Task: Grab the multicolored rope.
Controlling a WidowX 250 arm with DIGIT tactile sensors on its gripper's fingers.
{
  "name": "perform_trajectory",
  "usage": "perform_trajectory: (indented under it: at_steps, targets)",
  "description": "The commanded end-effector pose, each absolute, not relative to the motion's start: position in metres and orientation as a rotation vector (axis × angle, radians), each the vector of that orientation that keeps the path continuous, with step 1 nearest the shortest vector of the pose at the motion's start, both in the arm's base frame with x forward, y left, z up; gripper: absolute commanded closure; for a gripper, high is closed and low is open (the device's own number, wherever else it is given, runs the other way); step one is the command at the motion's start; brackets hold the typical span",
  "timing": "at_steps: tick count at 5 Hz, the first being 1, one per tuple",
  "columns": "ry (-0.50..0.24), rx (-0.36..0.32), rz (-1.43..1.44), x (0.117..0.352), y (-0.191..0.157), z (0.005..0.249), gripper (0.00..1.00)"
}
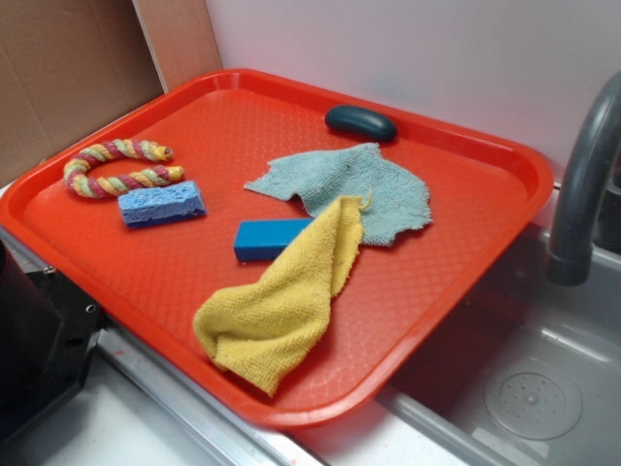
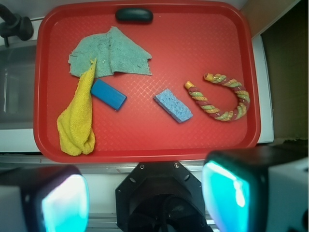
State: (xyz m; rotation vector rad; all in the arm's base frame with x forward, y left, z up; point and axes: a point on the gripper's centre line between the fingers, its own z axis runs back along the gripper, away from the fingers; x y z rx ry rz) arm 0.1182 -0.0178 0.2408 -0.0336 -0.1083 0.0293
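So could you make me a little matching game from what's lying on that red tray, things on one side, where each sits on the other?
Things:
1. multicolored rope
2. yellow cloth
3. dark oval object
4. light blue sponge

Places:
A. against the tray's far rim
B. right beside the rope, nearer the camera in the exterior view
C. in the tray's left corner in the exterior view, bent in a U
D. lying beside one end of the blue block

Pairs: 1-C, 2-D, 3-A, 4-B
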Motion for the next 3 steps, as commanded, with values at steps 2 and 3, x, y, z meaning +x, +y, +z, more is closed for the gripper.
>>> perform_trajectory:
  at_steps: [2,3]
  targets:
    - [0.001,-0.003,0.278,0.121,0.021,0.191,0.0]
    - [-0.114,0.056,0.53,0.149,0.049,0.159,0.0]
